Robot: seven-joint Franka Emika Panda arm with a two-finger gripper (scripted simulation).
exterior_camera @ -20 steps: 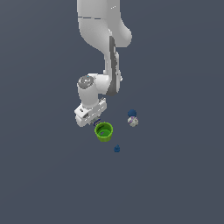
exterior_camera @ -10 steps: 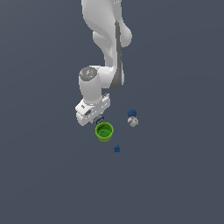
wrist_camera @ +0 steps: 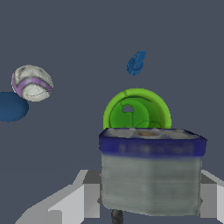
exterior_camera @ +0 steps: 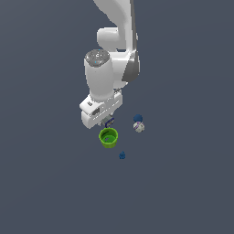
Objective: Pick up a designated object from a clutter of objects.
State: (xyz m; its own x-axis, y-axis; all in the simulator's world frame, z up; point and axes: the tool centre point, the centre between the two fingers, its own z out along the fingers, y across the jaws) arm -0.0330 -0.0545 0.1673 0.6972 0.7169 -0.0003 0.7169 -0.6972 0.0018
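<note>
Since the earlier frames our arm has kept its wrist near the clutter, and the gripper (exterior_camera: 108, 121) still sits just behind the green cup (exterior_camera: 109, 137). We see the grey block (wrist_camera: 151, 175) filling the wrist view between our fingers (wrist_camera: 78, 199), jaws seemingly clamped on its sides, blue band outermost. The cup crowds it closely; the white ball (exterior_camera: 139, 127), blue disc (wrist_camera: 12, 106) and tiny blue lump (exterior_camera: 122, 156) lie apart.

Plain dark grey-blue floor (exterior_camera: 45, 183), flat even light.

plain dark grey floor (exterior_camera: 45, 183)
</note>
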